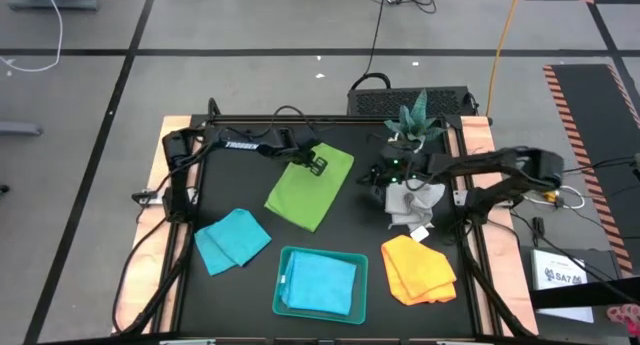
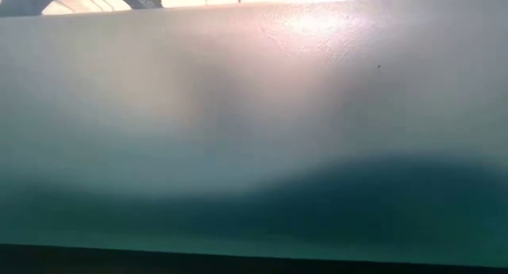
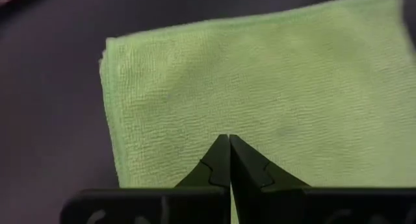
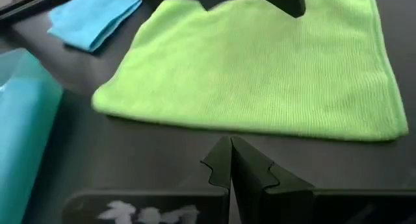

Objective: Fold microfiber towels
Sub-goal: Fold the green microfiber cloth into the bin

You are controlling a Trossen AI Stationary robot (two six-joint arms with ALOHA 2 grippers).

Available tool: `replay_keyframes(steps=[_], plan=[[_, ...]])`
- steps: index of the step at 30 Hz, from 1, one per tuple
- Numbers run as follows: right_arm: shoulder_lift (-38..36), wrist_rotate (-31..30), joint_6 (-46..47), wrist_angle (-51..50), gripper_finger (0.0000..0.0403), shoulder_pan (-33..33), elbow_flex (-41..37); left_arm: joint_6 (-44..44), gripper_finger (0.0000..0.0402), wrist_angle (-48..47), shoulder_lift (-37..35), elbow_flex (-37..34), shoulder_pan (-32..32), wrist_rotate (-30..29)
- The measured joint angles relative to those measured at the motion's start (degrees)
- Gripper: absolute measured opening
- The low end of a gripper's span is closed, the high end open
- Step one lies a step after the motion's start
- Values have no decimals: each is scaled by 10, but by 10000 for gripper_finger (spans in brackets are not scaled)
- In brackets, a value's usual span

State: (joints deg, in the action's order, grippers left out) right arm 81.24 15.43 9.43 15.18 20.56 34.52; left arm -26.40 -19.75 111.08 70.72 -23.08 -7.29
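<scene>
Overhead, the lime green towel (image 1: 311,188) lies folded at mid-table, long axis diagonal; the left gripper (image 1: 318,165) hangs over its far edge, the right gripper (image 1: 378,178) just beside its right edge, near the grey-white towel (image 1: 415,202). 1 turquoise towel (image 1: 232,239) lies front-left, 1 in the tray (image 1: 283,262), the yellow-orange towel (image 1: 418,268) front-right. At table level, the tray's wall blocks nearly everything. Left wrist: clenched jaws, empty, above green cloth. Right wrist: jaws clenched, empty; the towel lies straight ahead, broadside.
</scene>
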Motion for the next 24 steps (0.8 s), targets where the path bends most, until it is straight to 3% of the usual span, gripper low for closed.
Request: replay_keyframes(steps=[12,24], plan=[[153,-8,-61,4,0,-65,83,-4,1,-62,-86,4,18,-33],[260,-19,-148,-55,0,-90,227,-22,1,-128,-100,4,20,-43]])
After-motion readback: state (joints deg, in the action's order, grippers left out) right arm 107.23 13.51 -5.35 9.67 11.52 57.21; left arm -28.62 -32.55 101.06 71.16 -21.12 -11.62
